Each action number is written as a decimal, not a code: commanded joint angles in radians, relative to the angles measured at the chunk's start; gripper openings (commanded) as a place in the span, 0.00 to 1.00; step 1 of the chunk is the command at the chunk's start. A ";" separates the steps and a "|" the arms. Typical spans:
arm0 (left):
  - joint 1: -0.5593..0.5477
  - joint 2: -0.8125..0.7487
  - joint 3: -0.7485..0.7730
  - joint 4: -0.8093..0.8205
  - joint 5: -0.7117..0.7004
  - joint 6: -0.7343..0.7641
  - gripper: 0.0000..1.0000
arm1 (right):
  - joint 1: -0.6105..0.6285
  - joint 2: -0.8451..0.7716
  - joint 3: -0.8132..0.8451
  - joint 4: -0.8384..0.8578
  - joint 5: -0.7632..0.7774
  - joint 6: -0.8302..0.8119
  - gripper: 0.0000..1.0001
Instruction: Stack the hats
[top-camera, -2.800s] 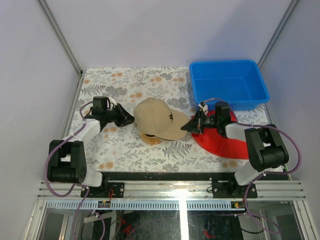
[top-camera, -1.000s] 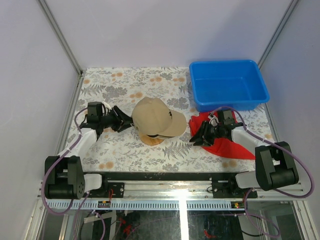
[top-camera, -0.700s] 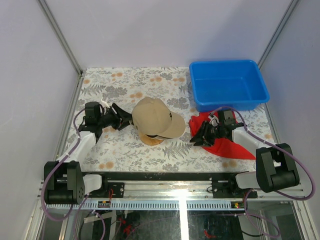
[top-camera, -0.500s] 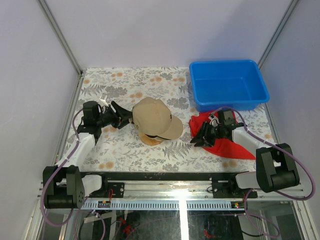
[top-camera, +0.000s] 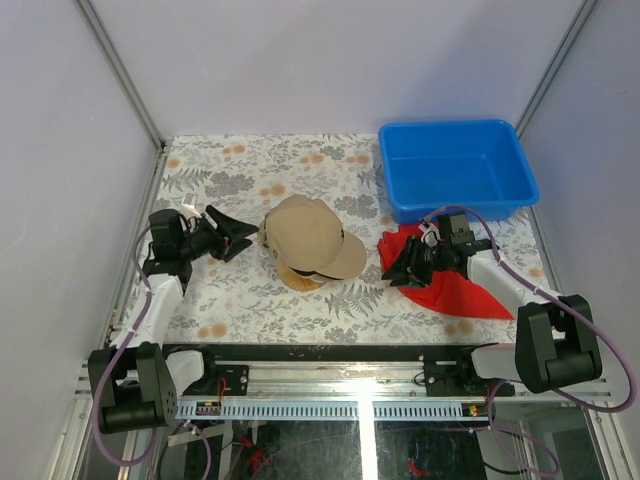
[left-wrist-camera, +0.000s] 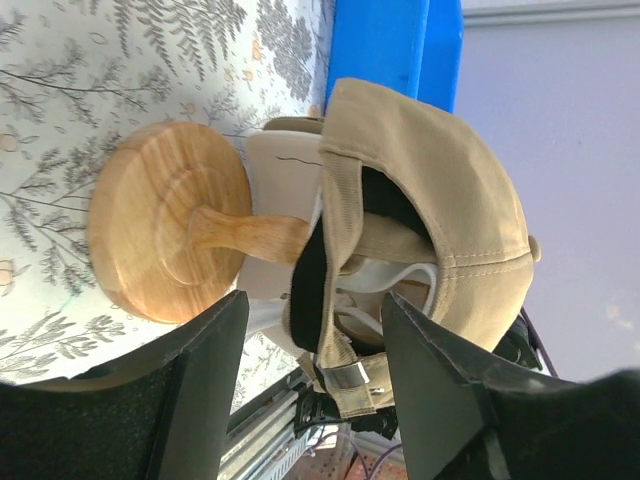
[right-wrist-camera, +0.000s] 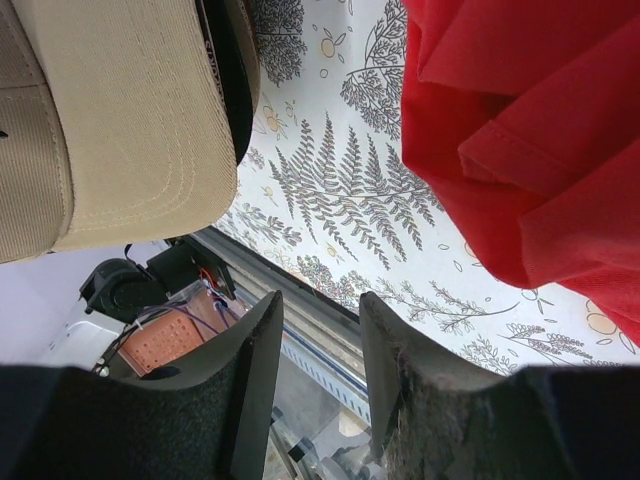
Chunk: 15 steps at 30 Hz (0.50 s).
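The hats are stacked on a wooden stand (top-camera: 299, 280) at the table's middle, a tan cap (top-camera: 308, 236) on top. In the left wrist view the tan cap (left-wrist-camera: 440, 190) covers a white layer (left-wrist-camera: 285, 170) and a black band (left-wrist-camera: 308, 280) above the stand's round base (left-wrist-camera: 160, 235). In the right wrist view the tan brim (right-wrist-camera: 130, 130) lies over a black brim (right-wrist-camera: 237, 70). My left gripper (top-camera: 236, 238) (left-wrist-camera: 312, 310) is open and empty, just left of the stack. My right gripper (top-camera: 393, 274) (right-wrist-camera: 318, 310) is open and empty, right of the brim, over the red cloth's edge.
A red cloth (top-camera: 452, 282) (right-wrist-camera: 530, 130) lies crumpled under my right arm. A blue bin (top-camera: 458, 168) stands at the back right; its side shows in the left wrist view (left-wrist-camera: 395, 50). The table's front rail (top-camera: 340, 352) runs along the near edge.
Both grippers have drawn back from the stack. The left arm moved left, away from the cap's back. The right gripper moved right from the brim to the red cloth.
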 joint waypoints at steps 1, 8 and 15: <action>0.061 -0.032 -0.018 -0.035 0.052 0.038 0.56 | -0.004 -0.035 0.050 -0.050 0.026 -0.019 0.44; 0.092 -0.107 0.128 -0.351 -0.090 0.266 0.61 | -0.003 -0.137 0.173 -0.238 0.254 -0.128 0.44; 0.139 -0.107 0.206 -0.430 -0.153 0.264 0.70 | -0.003 -0.216 0.235 -0.346 0.464 -0.222 0.57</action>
